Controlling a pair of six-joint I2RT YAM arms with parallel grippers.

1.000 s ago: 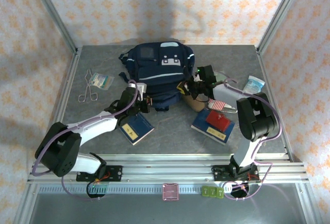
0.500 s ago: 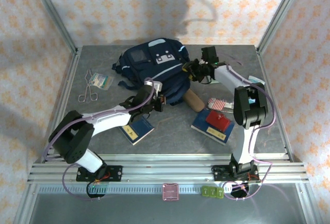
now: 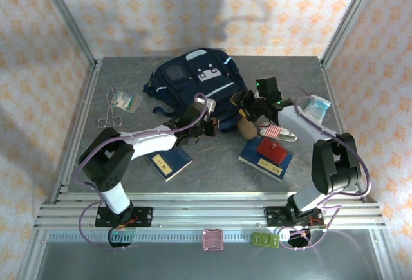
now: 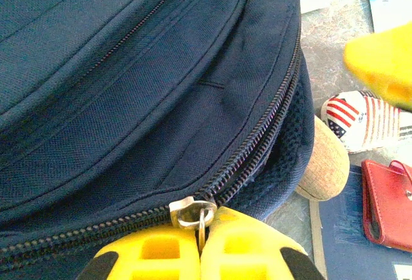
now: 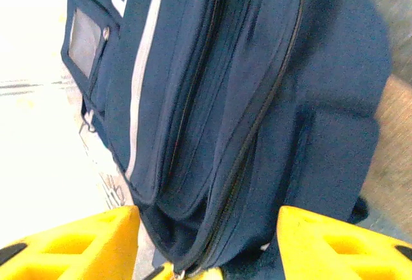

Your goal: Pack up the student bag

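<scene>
The student bag [image 3: 193,84], navy with light stripes and white patches, lies at the back middle of the table. My left gripper [image 3: 209,124] sits at the bag's near right corner, shut on the metal zipper pull [image 4: 194,210]. In the left wrist view, my left gripper [image 4: 201,232] pinches the pull's ring, and the zipper stands parted to the right of it. My right gripper [image 3: 243,103] hangs open by the bag's right side. The right wrist view has its yellow fingers [image 5: 71,241] spread wide with the bag [image 5: 244,100] between them, apart from both.
A brown oval case [image 3: 246,127] lies just right of the bag, with a flag-patterned item [image 3: 275,130] beside it. A red pouch [image 3: 273,148] rests on a blue book [image 3: 262,163]. Another blue book [image 3: 168,161], metal forceps [image 3: 108,107], and packets [image 3: 127,102] [image 3: 317,106] lie around.
My right gripper opened and came back down beside the bag's right side. My left gripper slid right along the bag's near edge with the zipper pull. The bag turned.
</scene>
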